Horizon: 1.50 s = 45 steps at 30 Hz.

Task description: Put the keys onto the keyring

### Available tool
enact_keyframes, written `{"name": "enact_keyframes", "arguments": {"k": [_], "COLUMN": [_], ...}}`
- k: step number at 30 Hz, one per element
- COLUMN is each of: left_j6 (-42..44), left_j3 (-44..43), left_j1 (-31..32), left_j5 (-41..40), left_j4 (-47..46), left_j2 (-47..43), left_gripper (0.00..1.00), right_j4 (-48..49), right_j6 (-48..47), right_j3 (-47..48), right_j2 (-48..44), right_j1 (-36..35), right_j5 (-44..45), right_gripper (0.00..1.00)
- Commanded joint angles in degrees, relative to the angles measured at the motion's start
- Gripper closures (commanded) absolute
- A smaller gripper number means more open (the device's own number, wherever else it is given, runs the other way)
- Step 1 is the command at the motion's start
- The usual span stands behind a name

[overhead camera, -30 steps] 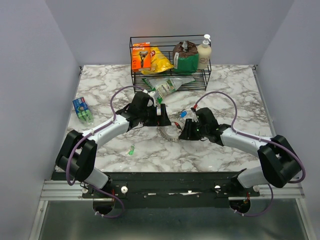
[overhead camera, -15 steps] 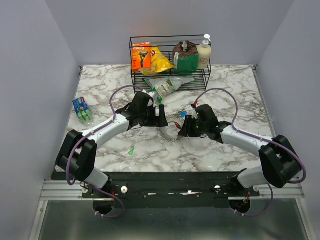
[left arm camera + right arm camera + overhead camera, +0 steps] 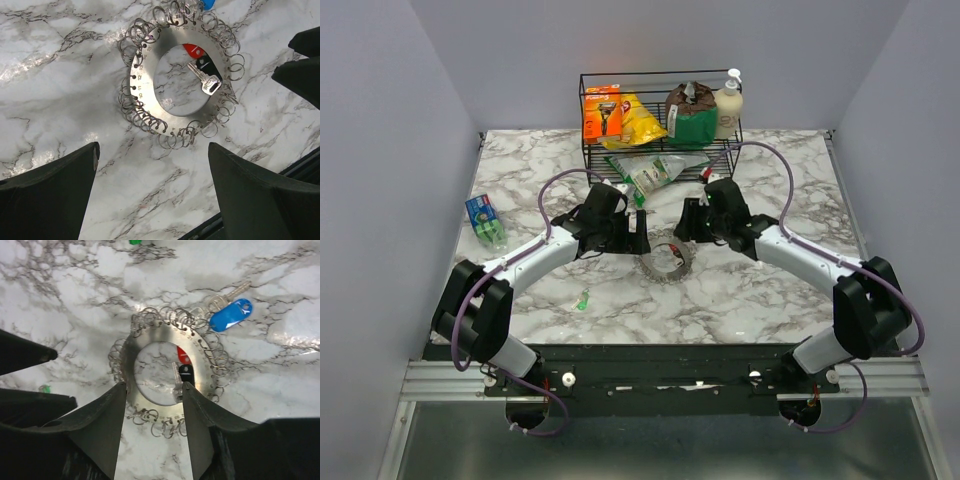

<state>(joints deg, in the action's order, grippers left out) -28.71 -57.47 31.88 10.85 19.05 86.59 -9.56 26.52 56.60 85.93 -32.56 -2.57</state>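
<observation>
The left gripper and right gripper hung with fingers spread, empty. The flat silver disc-shaped keyring, fringed with wire loops, lay just beyond the left fingertips and between the right ones. A small silver key rested inside its hole (the blue-headed key lay outside the rim). Pinching the thin key by its head seemed wisest on the slick marble table.

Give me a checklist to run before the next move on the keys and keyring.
1. Left gripper open and empty: ok.
2. Right gripper open and empty: ok.
3. Keyring lying flat, in both wrist views: ok.
4. Silver key threaded on the keyring: cannot tell; it lies in the hole.
5. Blue-headed key attached: cannot tell; it lies at the rim.
6. Green-headed key on the keyring: not ok; it lies well apart.
</observation>
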Motion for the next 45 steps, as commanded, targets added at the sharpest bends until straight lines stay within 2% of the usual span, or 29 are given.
{"name": "enact_keyframes", "arguments": {"k": [1,6,15,21,28,32,36,45], "left_j6": [0.85,1.29,1.20,1.20,1.02,1.02,1.11,1.29], "left_j3": [0.52,0.26,-0.27,-0.01,-0.01,0.26,0.52,0.17], "left_j1": [-0.15,-0.24,-0.24,-0.24,-0.24,-0.24,-0.15,-0.24], "left_j5": [-1.71,-2.15,-0.57,-0.57,-0.74,-0.83,-0.92,-1.01], "left_j4": [0.55,0.99,-0.15,-0.33,-0.24,-0.41,-0.24,-0.15], "left_j2": [-1.33,-0.81,1.04,1.39,1.48,1.39,1.39,2.01], "left_gripper": [0.01,0.01,0.01,0.01,0.01,0.01,0.01,0.01], "right_j4": [-4.85,-4.76,-0.55,2.17,5.17,6.13,6.14,5.43], "right_j6": [-2.18,-1.39,2.21,4.06,5.38,5.56,5.65,5.21], "right_j3": [1.41,-0.78,-6.50,-10.01,-10.46,-10.02,-9.67,-9.75], "right_j2": [2.93,3.46,3.98,5.39,7.67,8.55,9.08,7.76], "right_j1": [2.31,6.10,6.28,6.28,6.28,6.28,6.28,6.28], "right_j5": [3.63,-2.34,-10.87,-12.46,-14.13,-14.66,-13.08,-9.39], "right_gripper": [0.42,0.43,0.48,0.52,0.62,0.64,0.70,0.95]}}
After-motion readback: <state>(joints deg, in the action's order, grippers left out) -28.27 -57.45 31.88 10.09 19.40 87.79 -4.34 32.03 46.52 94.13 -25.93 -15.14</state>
